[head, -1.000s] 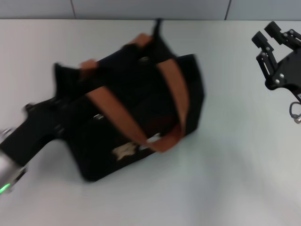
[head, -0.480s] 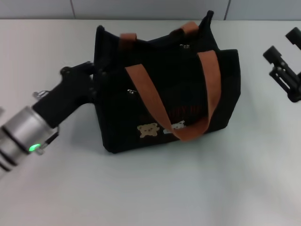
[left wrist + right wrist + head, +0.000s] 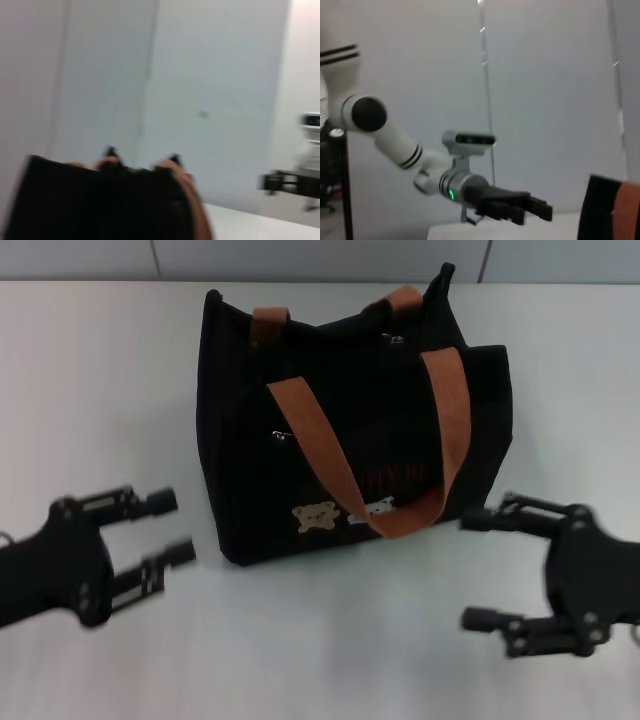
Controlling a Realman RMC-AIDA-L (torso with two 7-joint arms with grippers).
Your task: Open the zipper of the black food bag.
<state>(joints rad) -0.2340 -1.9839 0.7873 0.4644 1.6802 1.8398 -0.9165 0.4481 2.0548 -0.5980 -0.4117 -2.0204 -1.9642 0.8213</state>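
black food bag (image 3: 350, 430) upright on white table (image 3: 90, 380); grey wall (image 3: 300, 258) behind.

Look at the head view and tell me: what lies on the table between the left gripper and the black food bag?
Nothing: in the head view only bare white table separates the open left gripper from the black food bag.

Black food bag (image 3: 350, 420) upright mid-table (image 3: 300, 660), left gripper (image 3: 160, 530) apparently just left, right gripper (image 3: 478, 570) right-front
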